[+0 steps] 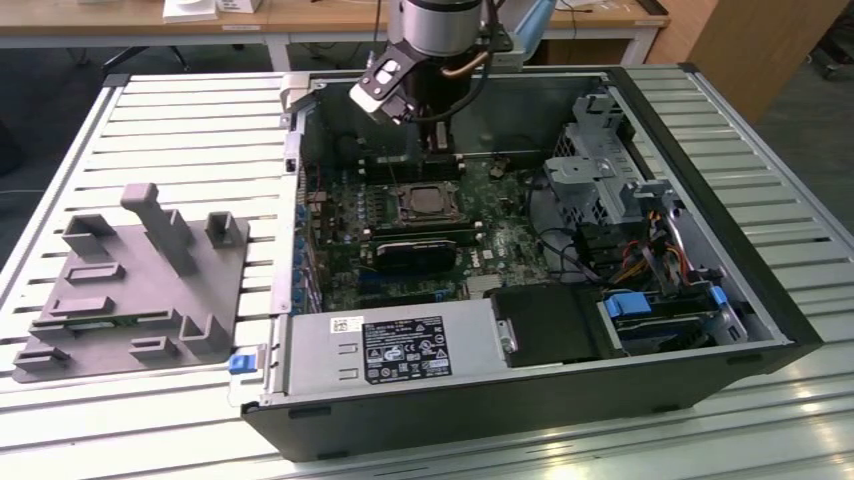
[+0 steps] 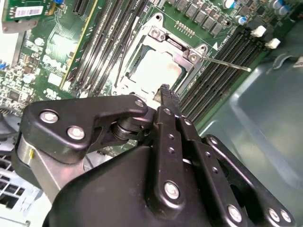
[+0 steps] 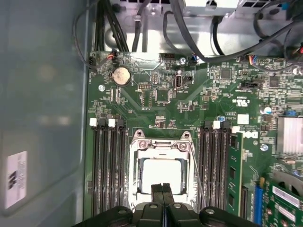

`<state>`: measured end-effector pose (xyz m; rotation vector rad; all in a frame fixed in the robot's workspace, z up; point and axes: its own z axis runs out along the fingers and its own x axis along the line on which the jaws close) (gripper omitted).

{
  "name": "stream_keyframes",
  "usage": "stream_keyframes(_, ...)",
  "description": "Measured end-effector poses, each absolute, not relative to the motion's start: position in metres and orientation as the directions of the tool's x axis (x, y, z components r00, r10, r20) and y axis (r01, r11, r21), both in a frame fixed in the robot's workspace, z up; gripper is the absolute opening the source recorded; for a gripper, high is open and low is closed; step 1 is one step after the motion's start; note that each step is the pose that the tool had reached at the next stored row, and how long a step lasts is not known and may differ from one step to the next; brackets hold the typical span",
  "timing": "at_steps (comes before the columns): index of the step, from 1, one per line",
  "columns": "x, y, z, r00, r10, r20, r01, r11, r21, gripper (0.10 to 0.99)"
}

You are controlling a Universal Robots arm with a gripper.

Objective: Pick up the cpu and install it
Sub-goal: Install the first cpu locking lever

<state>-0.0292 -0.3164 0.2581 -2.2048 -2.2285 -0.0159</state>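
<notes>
**Operator:** Fingers first: my tool has its two black fingers pressed together with nothing between them, hanging just above the open socket. You can see the same in the second wrist view, fingertips meeting at the socket's edge.

**Colleague:** And the chip?

**Operator:** Seated, as far as I can judge. The small flat square cpu with the pale silver metal top lies inside the square black-and-metal socket frame on the green motherboard, between the banks of black memory slots. In the exterior view the socket sits toward the far side of the open black computer case, which lies on the slatted counter.

**Colleague:** So what worries you?

**Operator:** Three things. I can't tell whether the chip lies fully flat; if it is tilted, pressing on it could bend the socket contacts. The thin metal retention lever juts out beside the frame, and a sideways move of my tool could snag it. Also, the fingertips sit very close over the lid, so a careless descent would scratch or shift it.
</notes>
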Motion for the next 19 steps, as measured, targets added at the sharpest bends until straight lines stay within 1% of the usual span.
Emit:
stream_keyframes(5, -0.029, -0.316, 0.271, -0.011, 1.000, 0.012, 1.000, 0.011, 0.003, 0.106)
stream_keyframes(11, -0.029, -0.316, 0.272, -0.015, 1.000, 0.012, 1.000, 0.015, 0.003, 0.106)
stream_keyframes(19, -0.029, -0.316, 0.272, -0.144, 0.990, 0.012, 0.990, 0.143, 0.003, 0.106)
